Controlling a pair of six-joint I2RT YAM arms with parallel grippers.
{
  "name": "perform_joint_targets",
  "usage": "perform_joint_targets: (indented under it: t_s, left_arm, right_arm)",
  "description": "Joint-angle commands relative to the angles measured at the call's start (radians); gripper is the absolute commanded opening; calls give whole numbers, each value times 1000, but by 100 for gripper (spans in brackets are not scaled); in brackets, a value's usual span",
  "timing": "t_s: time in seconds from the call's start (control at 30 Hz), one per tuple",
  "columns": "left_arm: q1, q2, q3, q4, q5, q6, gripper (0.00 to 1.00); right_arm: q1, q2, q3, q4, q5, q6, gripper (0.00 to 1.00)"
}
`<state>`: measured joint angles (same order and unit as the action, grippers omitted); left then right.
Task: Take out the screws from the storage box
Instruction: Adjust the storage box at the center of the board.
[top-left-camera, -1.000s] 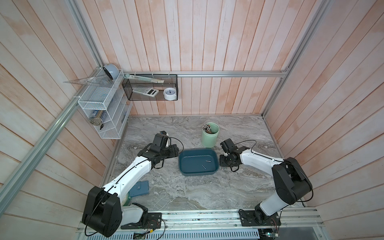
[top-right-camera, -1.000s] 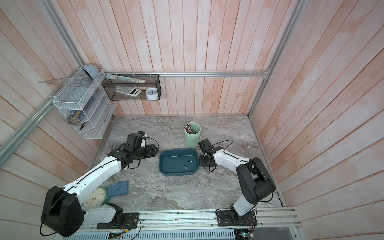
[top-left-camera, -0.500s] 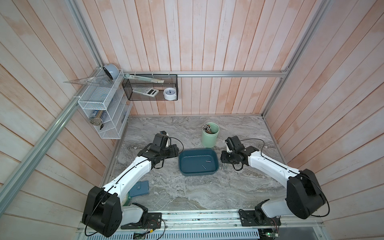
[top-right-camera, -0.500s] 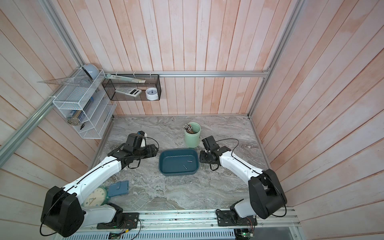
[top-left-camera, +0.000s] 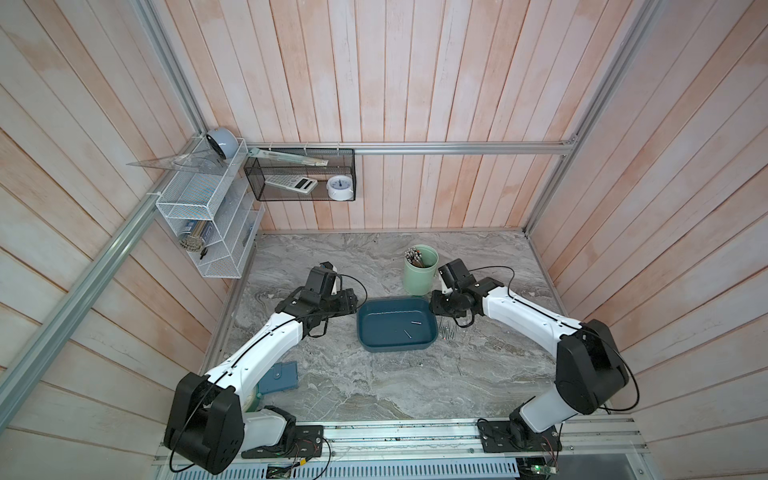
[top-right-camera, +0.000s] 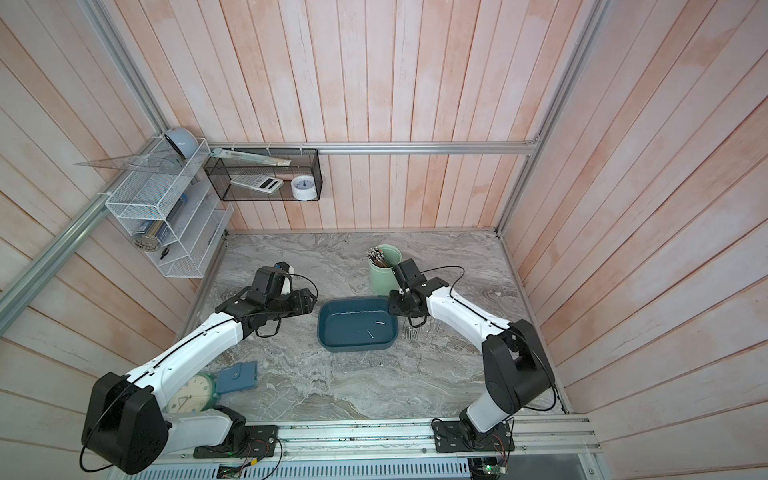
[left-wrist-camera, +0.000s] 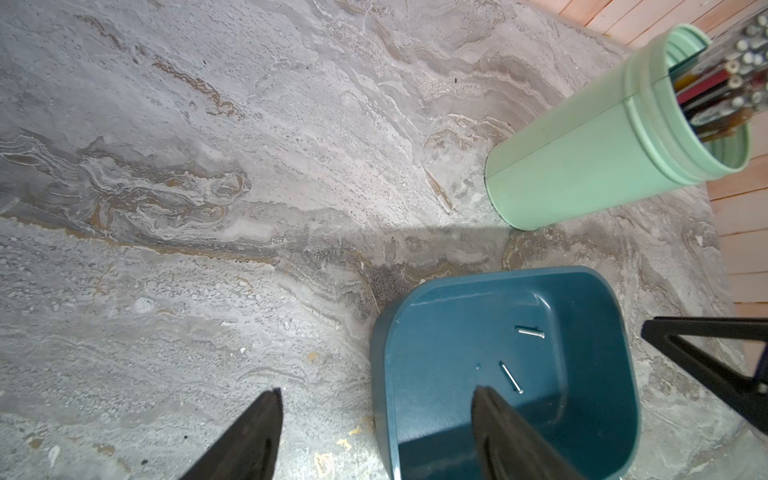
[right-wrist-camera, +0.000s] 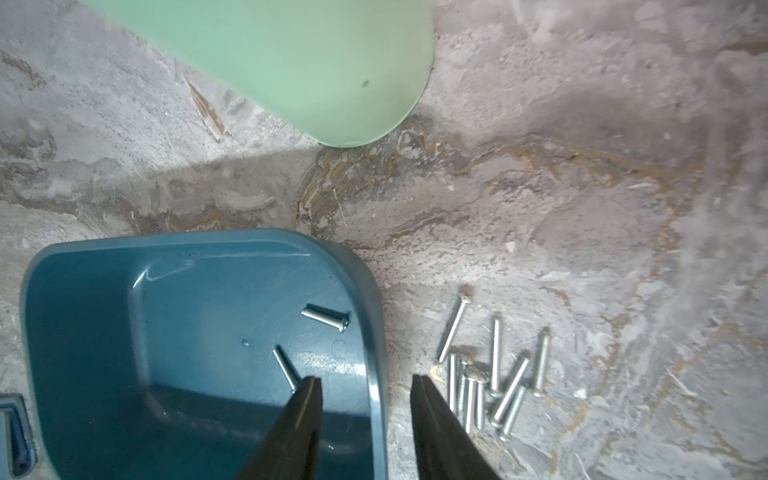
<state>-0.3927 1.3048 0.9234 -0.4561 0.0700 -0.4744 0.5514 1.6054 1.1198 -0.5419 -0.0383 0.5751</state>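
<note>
**Two screws (right-wrist-camera: 325, 318) in the storage box (top-left-camera: 386, 328), a pile (right-wrist-camera: 495, 353) already out on the table (top-left-camera: 374, 386)**

The storage box sits about mid-table. The two screws lie loose on its floor, apart from each other, nearer the side facing the table's right edge. The pile lies on the table just beside that side. The right gripper (right-wrist-camera: 365, 380) hangs over that rim with its fingers apart, one tip above the box floor and one above the table, gripping nothing. The left gripper (left-wrist-camera: 376, 391) is the same deal at the opposite rim, fingers wide apart. A green cup (top-left-camera: 419, 276) stands behind the box, toward the far edge.
</note>
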Motion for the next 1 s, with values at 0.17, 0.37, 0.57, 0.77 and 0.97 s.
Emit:
perform_joint_targets:
  t_s: [0.17,0.37,0.57,0.77,0.97]
  left_arm:
    - [5,-4,-14,10,-10,14,77]
    - [6,-4,-13,10,-11,14,77]
    - [6,-2,-14,10,-12,14,77]
    - [5,-6,-14,10,-11,14,77]
    - [5,-4,-14,11,-10,13,77]
  right_arm:
    - [30,121,77,-41,45,18,36]
    - [44,185,129,-87,76,40,32]
    - [56,243,175,-147,98,66,29]
    - [63,298,223,-203,119,74,30]
    - [62,320,255,-229,104,78,27]
